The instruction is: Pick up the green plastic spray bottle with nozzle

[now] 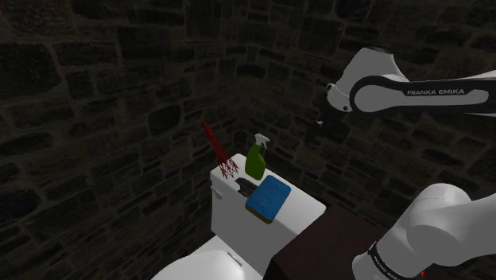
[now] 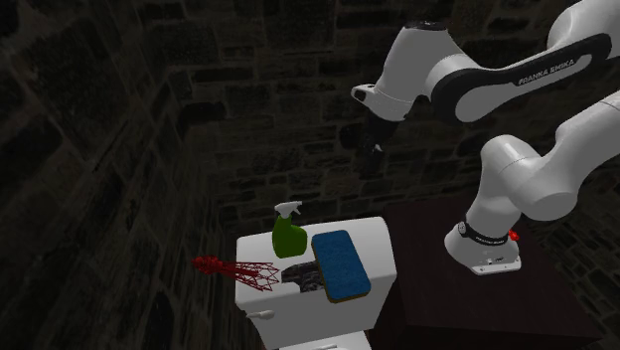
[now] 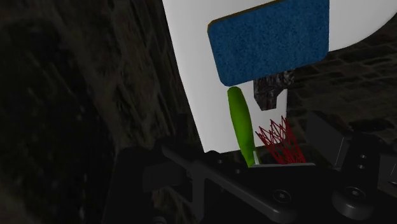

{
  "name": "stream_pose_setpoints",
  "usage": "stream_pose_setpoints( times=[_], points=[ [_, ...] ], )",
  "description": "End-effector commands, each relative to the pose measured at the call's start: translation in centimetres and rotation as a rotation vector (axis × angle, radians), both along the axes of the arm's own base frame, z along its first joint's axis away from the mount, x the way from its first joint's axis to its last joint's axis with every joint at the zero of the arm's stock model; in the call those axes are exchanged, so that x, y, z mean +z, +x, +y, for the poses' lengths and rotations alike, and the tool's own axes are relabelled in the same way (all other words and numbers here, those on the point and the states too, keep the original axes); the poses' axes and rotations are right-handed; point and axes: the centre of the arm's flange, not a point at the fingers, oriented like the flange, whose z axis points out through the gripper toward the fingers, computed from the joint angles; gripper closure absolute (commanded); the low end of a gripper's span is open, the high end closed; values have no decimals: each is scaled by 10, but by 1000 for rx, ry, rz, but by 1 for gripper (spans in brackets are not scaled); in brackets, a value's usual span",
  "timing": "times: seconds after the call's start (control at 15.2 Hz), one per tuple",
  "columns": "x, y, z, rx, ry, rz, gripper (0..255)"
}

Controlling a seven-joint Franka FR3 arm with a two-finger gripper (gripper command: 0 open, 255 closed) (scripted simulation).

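Note:
A green spray bottle (image 1: 255,159) with a pale nozzle stands upright on the white toilet tank lid (image 1: 304,210), near the lid's wall-side edge. The second exterior view shows the bottle (image 2: 289,234) just left of a blue sponge. My black gripper (image 1: 322,119) hangs high in the air, well above and to the shoulder view's right of the bottle, touching nothing. From the second exterior view the gripper (image 2: 376,149) is above the lid's (image 2: 373,235) far edge. Looking down from the wrist, the bottle (image 3: 240,124) lies far below between my open fingers (image 3: 324,137).
A blue sponge (image 1: 267,197) lies flat beside the bottle. A red wire whisk-like object (image 1: 218,151) and a small dark object (image 1: 245,188) sit at the lid's end. Dark stone walls close in the corner behind. The toilet bowl (image 1: 199,264) and a dark stand (image 1: 326,239) lie below.

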Motion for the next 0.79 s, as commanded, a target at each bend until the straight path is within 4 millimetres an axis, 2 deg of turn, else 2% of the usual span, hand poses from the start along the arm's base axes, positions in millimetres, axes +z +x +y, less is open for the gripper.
stream_pose_setpoints(
  times=[0.0,0.73],
  points=[
    [-20,13,6,21,3,-29,0],
    [-133,86,34,134,21,-160,0]
  ],
)
